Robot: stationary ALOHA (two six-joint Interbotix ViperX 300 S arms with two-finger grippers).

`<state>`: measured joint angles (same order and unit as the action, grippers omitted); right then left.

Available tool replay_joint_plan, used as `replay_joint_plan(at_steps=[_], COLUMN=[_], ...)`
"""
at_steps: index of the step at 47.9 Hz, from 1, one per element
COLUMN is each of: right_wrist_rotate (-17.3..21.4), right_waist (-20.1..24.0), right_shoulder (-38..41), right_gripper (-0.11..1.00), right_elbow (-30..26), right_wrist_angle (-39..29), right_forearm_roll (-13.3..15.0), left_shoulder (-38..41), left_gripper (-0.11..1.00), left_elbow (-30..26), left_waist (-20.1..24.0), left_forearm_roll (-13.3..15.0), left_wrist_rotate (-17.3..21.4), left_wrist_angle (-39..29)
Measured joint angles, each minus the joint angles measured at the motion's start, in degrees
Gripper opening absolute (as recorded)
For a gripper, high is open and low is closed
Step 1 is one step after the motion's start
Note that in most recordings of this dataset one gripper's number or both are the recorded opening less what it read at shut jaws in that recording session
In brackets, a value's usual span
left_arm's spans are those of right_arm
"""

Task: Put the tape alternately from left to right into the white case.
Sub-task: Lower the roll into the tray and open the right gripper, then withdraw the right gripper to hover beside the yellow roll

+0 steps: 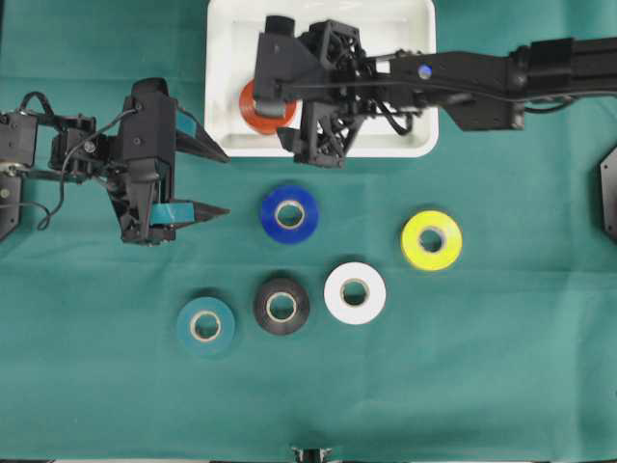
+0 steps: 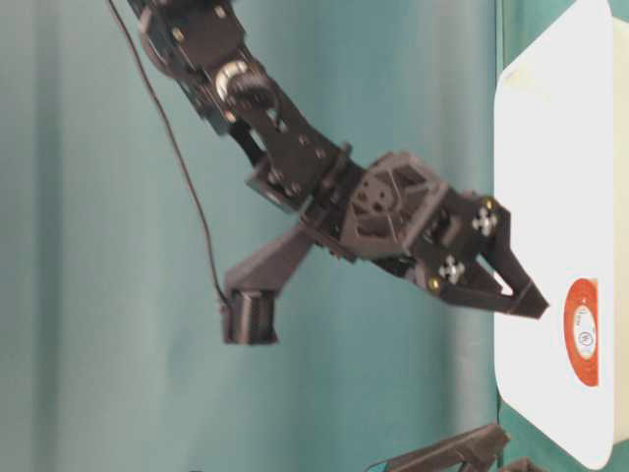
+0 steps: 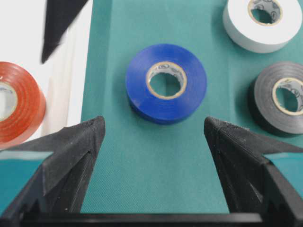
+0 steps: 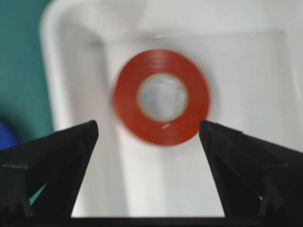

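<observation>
The orange-red tape (image 4: 161, 135) lies flat in the white case (image 4: 255, 71), near its left end (image 1: 249, 108). My right gripper (image 4: 149, 127) hangs open just above that roll, a finger on either side, touching nothing. Blue tape (image 1: 289, 196), yellow tape (image 1: 413, 241), white tape (image 1: 333, 294), black tape (image 1: 263, 307) and teal tape (image 1: 186, 326) lie flat on the green cloth. My left gripper (image 1: 224, 181) is open and empty, low over the cloth, pointing at the blue roll (image 3: 165, 111) a short way ahead of its fingertips.
The case (image 1: 405, 29) sits at the back middle of the green cloth (image 1: 482, 367). The right arm (image 1: 501, 72) stretches across the case from the right. White tape (image 3: 262, 35) and black tape (image 3: 265, 111) lie to the right beyond the left gripper.
</observation>
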<state>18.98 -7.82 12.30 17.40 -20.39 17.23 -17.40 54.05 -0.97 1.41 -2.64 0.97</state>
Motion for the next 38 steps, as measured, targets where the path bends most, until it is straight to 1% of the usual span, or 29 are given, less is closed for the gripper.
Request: replay_joint_plan(at_steps=[11, 20, 31, 38], right_wrist_rotate=[0.0, 0.1, 0.2, 1.2], right_waist=[5.5, 9.5, 12.7, 14.4], right_shoulder=[-3.7, -5.8, -7.1, -8.0], right_gripper=[0.74, 0.74, 0.74, 0.74], right_elbow=[3.8, 5.7, 7.6, 9.0], right_wrist_angle=[0.1, 0.1, 0.0, 0.1], right_forearm_roll=[0.0, -0.1, -0.1, 0.0], left_shoulder=[0.0, 0.0, 0.0, 0.0], left_gripper=[0.89, 0.89, 0.89, 0.89], left_elbow=[0.0, 0.0, 0.1, 0.1], left_waist=[0.0, 0.0, 0.0, -0.1], left_forearm_roll=[0.1, 0.1, 0.0, 0.0], left_wrist_rotate=[0.0, 0.0, 0.0, 0.0], left_wrist_angle=[0.0, -0.3, -0.3, -0.4])
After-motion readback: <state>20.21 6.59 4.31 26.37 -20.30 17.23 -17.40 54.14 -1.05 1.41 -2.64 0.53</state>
